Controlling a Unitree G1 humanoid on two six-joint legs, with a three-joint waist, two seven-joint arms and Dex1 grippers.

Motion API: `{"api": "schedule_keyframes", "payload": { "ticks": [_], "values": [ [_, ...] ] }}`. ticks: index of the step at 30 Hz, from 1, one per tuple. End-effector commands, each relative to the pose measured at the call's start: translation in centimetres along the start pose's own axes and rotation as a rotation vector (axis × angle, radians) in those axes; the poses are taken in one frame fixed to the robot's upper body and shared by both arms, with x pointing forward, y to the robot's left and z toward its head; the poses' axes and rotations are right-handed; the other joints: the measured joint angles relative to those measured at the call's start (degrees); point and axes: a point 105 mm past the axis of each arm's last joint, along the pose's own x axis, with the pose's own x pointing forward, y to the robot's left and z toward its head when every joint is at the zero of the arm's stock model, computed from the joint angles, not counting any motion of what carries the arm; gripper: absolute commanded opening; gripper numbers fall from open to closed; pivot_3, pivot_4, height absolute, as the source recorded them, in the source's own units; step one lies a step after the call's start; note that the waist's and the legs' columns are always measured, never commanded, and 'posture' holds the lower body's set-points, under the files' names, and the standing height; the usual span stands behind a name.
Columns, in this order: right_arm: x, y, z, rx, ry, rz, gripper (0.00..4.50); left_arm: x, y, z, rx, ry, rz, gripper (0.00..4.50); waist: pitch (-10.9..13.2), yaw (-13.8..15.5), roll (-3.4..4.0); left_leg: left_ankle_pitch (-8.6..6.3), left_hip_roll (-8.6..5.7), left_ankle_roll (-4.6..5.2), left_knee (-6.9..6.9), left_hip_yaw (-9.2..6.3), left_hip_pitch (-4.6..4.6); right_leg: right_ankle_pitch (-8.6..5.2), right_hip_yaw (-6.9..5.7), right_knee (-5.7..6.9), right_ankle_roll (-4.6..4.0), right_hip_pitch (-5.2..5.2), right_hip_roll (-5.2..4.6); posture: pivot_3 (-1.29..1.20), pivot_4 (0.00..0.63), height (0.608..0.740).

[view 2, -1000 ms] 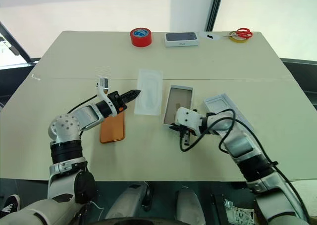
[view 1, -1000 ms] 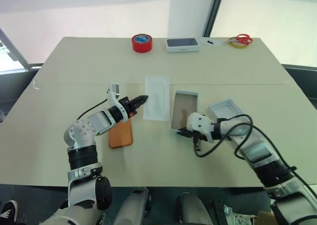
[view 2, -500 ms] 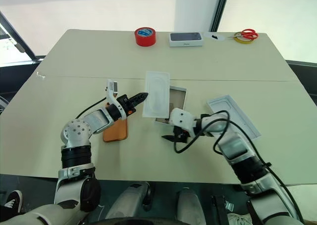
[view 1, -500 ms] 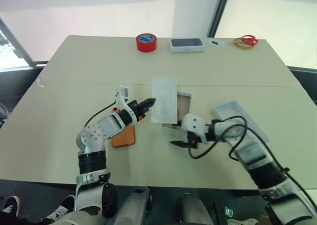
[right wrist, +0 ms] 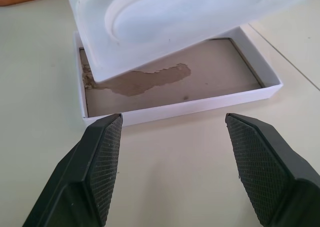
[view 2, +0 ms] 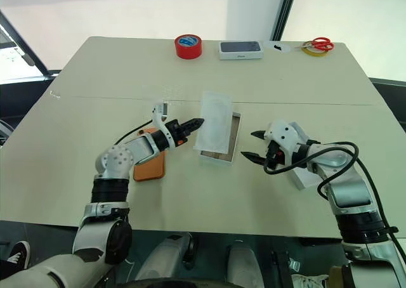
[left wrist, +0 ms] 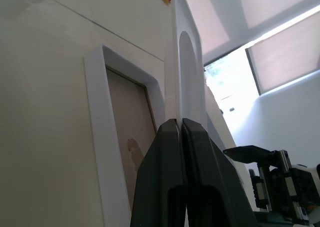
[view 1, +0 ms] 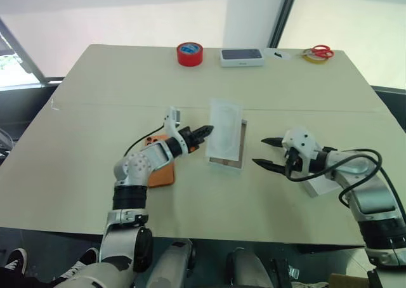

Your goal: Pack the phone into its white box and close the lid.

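Left gripper (view 1: 209, 130) clamped on insert (view 1: 226, 129), hiding much of white box (view 1: 240, 142); right gripper (view 1: 266, 153) apart, empty.

The orange phone (view 1: 161, 171) lies flat beneath the left arm, behind its fingers. The white box (right wrist: 186, 106) sits open, brown floor showing, just ahead of the right fingertips. The lid (view 1: 320, 184) rests behind the right fingers, partly hidden.

The white moulded insert (view 1: 226, 130) covers most of the white box (view 1: 240, 150), leaving only its three-o'clock and six-o'clock rim showing. The left arm hides part of the phone (view 1: 162, 172). The right forearm overlaps the lid (view 1: 321, 184), so its full outline cannot be told.
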Motion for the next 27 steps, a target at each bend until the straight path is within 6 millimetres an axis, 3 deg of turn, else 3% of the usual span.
{"api": "schedule_keyframes", "payload": {
  "ticks": [1,13,16,19,27],
  "values": [
    [-0.4,-0.1,1.7,-0.034,-0.061,-0.022,3.43,0.8,-0.8,0.6,0.03,-0.007,-0.043,0.0,0.0,-0.1,0.0,0.0,0.0,0.0,0.0,0.0,-0.01,0.0,0.0,0.0,0.0,0.0,0.0,0.0,0.15,0.74],
    [-0.4,-0.1,1.4,-0.037,-0.049,-0.041,3.43,0.6,-1.0,0.2,0.05,0.045,-0.093,0.0,0.0,0.0,-0.01,0.0,-0.01,0.01,0.01,0.0,-0.03,0.0,-0.01,-0.01,0.0,0.0,-0.01,0.0,0.15,0.74],
    [-0.2,0.0,1.5,-0.04,-0.054,-0.038,3.49,0.5,-0.8,0.2,0.079,0.06,-0.071,0.91,0.0,0.0,-0.01,0.0,0.0,0.01,0.01,-0.01,-0.03,0.0,-0.01,0.0,0.0,-0.01,-0.01,0.0,0.15,0.74],
    [-0.2,0.0,1.6,-0.038,-0.057,-0.034,3.49,0.5,-0.6,0.6,0.106,0.044,-0.047,2.32,0.0,0.0,-0.01,0.0,0.0,0.01,0.01,-0.01,-0.03,0.0,-0.01,0.0,0.0,-0.01,-0.01,0.0,0.15,0.74],
    [0.7,0.0,2.4,-0.059,-0.083,-0.028,3.49,-1.2,-2.2,1.4,0.174,0.028,-0.093,2.32,0.0,-0.3,0.0,0.0,0.0,0.01,0.0,0.0,-0.02,0.0,0.0,0.0,0.0,-0.02,-0.01,0.0,0.15,0.74]
  ]
}}
